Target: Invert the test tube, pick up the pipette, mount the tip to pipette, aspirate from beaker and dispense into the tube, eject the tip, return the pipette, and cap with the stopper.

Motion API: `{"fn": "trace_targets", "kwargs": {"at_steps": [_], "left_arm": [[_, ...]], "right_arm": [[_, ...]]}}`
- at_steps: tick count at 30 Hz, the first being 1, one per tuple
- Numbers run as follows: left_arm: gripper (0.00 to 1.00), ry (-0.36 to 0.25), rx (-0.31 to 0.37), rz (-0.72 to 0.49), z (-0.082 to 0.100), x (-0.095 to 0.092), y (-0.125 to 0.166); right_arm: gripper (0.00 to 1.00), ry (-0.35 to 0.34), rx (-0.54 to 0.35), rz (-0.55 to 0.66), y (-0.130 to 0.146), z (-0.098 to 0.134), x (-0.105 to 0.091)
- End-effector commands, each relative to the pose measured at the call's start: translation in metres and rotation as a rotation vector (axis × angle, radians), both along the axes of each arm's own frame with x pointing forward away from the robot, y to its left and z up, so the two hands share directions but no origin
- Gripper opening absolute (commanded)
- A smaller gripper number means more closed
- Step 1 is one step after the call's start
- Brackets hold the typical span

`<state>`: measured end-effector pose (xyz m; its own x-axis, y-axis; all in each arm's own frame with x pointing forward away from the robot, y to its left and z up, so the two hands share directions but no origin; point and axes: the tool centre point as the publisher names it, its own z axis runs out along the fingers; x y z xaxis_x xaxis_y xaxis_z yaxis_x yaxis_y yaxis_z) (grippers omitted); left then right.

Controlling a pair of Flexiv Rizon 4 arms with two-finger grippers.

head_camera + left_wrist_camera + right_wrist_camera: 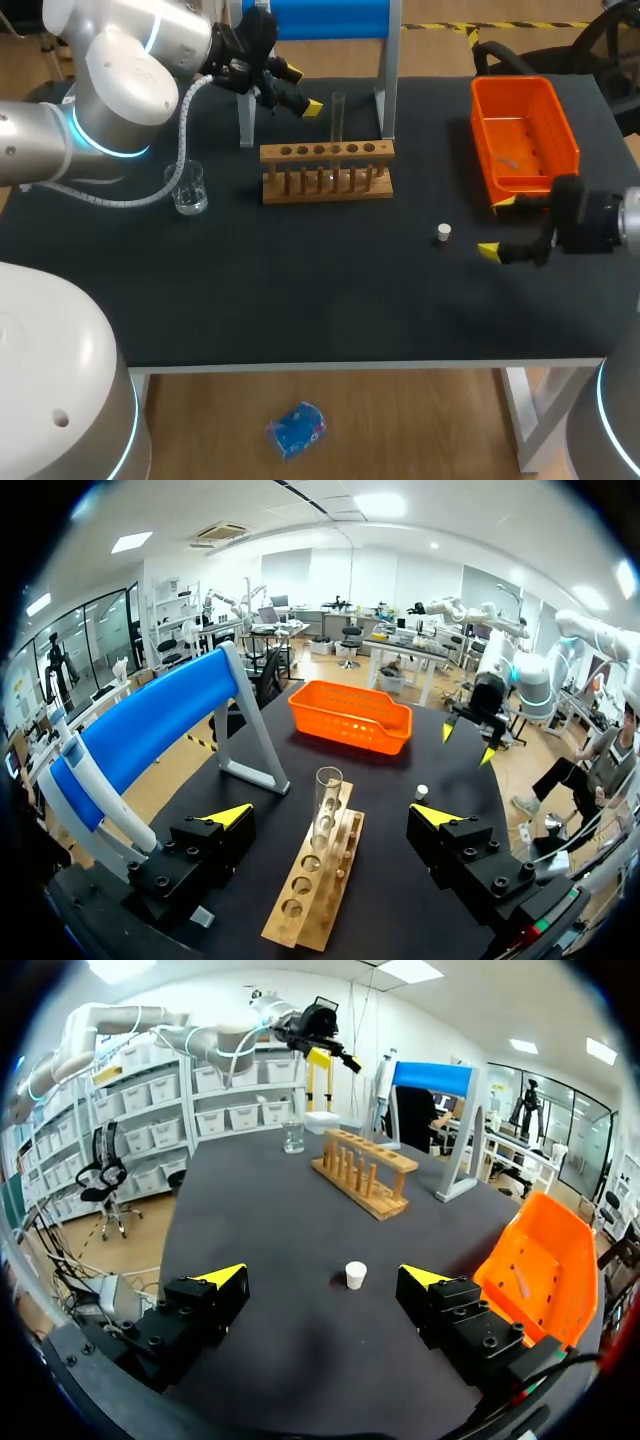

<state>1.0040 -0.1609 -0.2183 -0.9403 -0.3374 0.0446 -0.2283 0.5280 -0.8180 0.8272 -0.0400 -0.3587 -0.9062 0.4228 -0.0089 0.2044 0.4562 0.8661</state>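
A clear test tube (pixel 338 115) stands upright in the wooden rack (pixel 327 170), mouth up. My left gripper (pixel 303 90) hangs open just left of the tube; in its wrist view the tube (pixel 325 805) rises ahead, in line with the gap of the left gripper (pixel 332 815), untouched. A small white stopper (pixel 444 234) lies on the mat. My right gripper (pixel 497 226) is open to its right, with the stopper (pixel 355 1275) just ahead of the right gripper (pixel 323 1277). The glass beaker (pixel 188 188) stands left of the rack. The pipette (pixel 385 1080) hangs on the blue stand (pixel 432 1077).
An orange tray (pixel 522 140) sits at the back right, close behind my right gripper. The blue stand's legs (pixel 385 70) rise right behind the rack. Bare black mat (pixel 300 290) spans the front of the table.
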Motion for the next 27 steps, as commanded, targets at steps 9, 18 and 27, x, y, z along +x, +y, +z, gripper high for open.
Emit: {"fn": "trace_targets", "kwargs": {"at_steps": [9, 18, 27], "left_arm": [[1.0, 0.004, 0.004, -0.001, 0.001, 0.0, 0.0], [1.0, 0.004, 0.004, -0.001, 0.001, 0.0, 0.0], [1.0, 0.004, 0.004, -0.001, 0.001, 0.0, 0.0]], "right_arm": [[0.99, 0.048, -0.052, -0.003, 0.024, -0.033, 0.024], [0.95, 0.078, -0.088, 0.0, 0.034, -0.052, 0.041], [0.88, 0.09, -0.101, -0.006, 0.039, -0.061, 0.055]]}}
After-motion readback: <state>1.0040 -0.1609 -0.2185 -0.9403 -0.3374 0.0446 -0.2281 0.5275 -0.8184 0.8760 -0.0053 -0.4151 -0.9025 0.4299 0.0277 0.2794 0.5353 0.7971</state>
